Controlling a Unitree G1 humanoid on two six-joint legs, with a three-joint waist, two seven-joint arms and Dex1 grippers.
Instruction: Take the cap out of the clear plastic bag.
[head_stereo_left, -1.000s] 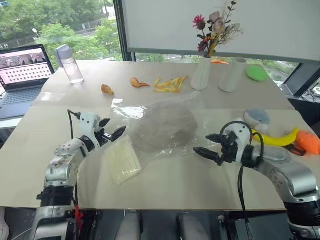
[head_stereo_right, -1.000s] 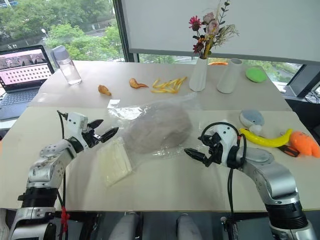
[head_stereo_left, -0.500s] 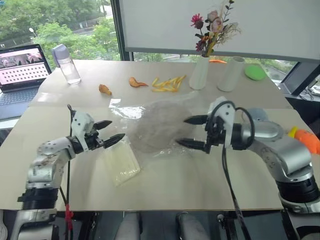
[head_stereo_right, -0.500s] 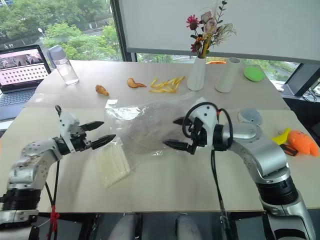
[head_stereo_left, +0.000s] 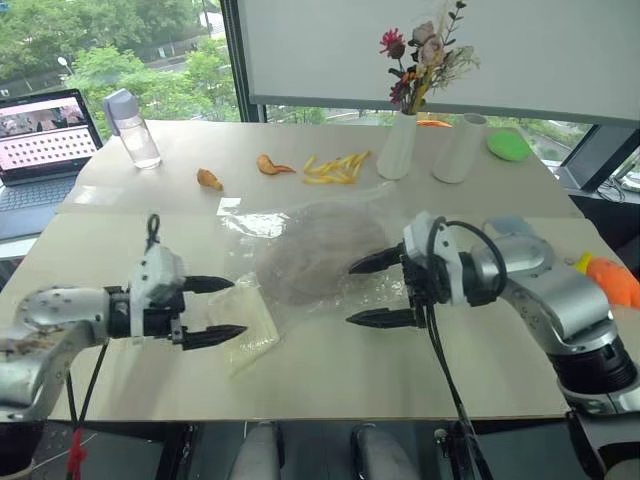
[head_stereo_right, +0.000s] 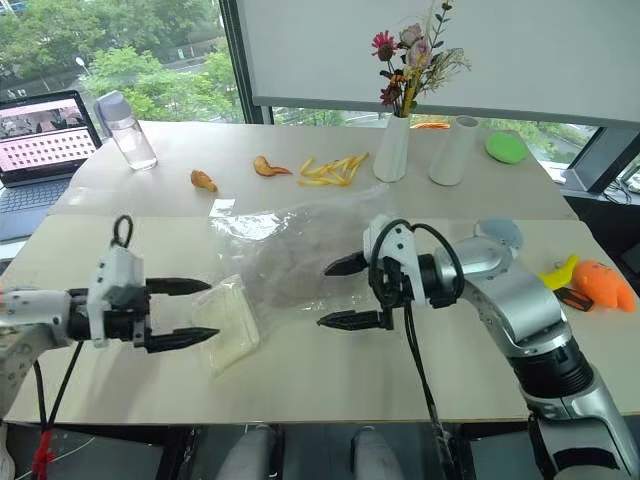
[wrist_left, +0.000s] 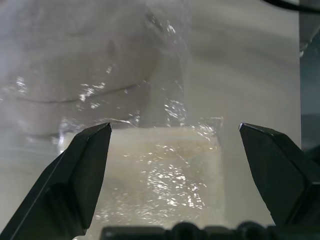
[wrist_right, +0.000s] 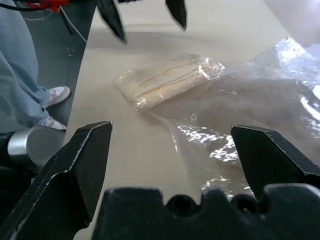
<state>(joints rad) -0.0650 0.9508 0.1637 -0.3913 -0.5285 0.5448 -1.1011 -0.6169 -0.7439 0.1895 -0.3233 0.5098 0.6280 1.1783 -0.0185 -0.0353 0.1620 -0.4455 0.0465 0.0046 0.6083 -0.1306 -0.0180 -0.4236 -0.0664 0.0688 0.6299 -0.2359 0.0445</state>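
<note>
The beige cap (head_stereo_left: 322, 255) lies inside the clear plastic bag (head_stereo_left: 252, 222) in the middle of the table. My right gripper (head_stereo_left: 350, 295) is open and points left, its fingers hovering just off the bag's near right edge. My left gripper (head_stereo_left: 238, 306) is open and points right, above a small bag of pale filling (head_stereo_left: 250, 328) that lies against the clear bag's near left corner. In the left wrist view the cap (wrist_left: 75, 60) sits beyond the filling bag (wrist_left: 160, 175). Neither gripper touches the plastic.
A laptop (head_stereo_left: 45, 130) and a water bottle (head_stereo_left: 135, 128) stand at the far left. Fries (head_stereo_left: 340, 168), a vase of flowers (head_stereo_left: 402, 145) and a white cup (head_stereo_left: 463, 148) line the back. An orange toy (head_stereo_left: 615, 282) lies at the right. A person's leg (wrist_right: 20, 60) shows beside the table.
My left gripper drew back toward the near edge, off the clear bag and over the filling bag. My right gripper rose and swung left to the bag's near right edge. Both stayed open.
</note>
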